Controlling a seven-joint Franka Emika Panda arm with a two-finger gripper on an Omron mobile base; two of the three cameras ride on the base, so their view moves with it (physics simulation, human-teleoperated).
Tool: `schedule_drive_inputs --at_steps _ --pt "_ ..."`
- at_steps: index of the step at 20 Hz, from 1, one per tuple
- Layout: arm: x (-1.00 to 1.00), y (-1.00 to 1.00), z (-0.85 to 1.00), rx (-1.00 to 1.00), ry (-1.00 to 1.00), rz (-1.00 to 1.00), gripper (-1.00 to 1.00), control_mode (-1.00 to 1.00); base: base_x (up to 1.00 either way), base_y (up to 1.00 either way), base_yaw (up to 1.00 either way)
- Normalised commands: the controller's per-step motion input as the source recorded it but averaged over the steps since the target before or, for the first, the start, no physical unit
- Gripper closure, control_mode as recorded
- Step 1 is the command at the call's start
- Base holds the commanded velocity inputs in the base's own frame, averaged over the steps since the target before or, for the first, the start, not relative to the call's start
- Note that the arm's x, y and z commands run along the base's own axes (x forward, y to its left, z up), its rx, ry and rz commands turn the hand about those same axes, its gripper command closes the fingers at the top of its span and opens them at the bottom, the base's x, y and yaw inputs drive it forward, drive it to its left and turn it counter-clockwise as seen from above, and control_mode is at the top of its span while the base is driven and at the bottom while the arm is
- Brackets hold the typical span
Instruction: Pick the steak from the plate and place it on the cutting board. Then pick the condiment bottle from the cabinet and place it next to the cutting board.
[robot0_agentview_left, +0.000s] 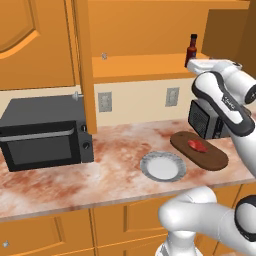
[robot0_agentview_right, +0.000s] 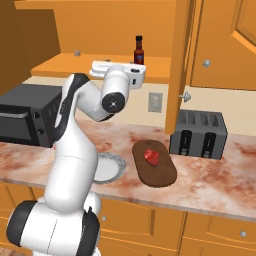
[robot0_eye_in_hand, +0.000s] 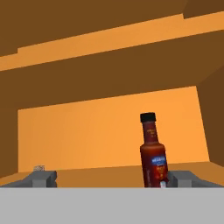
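The steak (robot0_agentview_left: 197, 145) (robot0_agentview_right: 152, 156) lies on the dark oval cutting board (robot0_agentview_left: 212, 159) (robot0_agentview_right: 159, 175). Left of the board sits the grey-white plate (robot0_agentview_left: 162, 174) (robot0_agentview_right: 116, 170), bare, partly behind my arm in the right base view. The condiment bottle (robot0_agentview_left: 191, 49) (robot0_agentview_right: 139, 50) (robot0_eye_in_hand: 153, 153) stands upright on the shelf of the open cabinet (robot0_agentview_left: 140, 67) (robot0_agentview_right: 60, 65). My gripper (robot0_eye_in_hand: 113, 179) is raised to shelf height in front of the bottle, open and holding nothing. In the hand view the bottle stands between the fingertips (robot0_eye_in_hand: 183, 178), near the right one and farther back.
The cabinet door (robot0_agentview_left: 85, 65) (robot0_agentview_right: 177, 60) stands open edge-on, beside the shelf. A black microwave (robot0_agentview_left: 45, 132) (robot0_agentview_right: 25, 112) sits at the counter's left. A toaster (robot0_agentview_left: 205, 120) (robot0_agentview_right: 200, 134) stands behind the board. The counter's front edge runs close to the board and plate.
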Motion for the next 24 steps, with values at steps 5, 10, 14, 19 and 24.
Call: schedule_drive_inputs --at_steps 5,10,14,19,24 --pt "0.04 0.00 0.17 0.03 0.00 -0.01 -1.00 -1.00 0.00 0.00 0.00" --pt "0.00 0.00 0.20 0.00 0.00 -0.01 -1.00 -1.00 0.00 0.00 0.00" --pt "0.00 0.00 0.21 0.00 0.00 -0.01 -1.00 -1.00 0.00 0.00 0.00" --pt "0.00 0.00 0.14 0.00 0.00 0.00 -1.00 -1.00 0.00 0.00 0.00" --pt "0.03 0.00 0.02 0.00 -0.02 0.00 -1.00 -1.00 0.00 0.00 0.00"
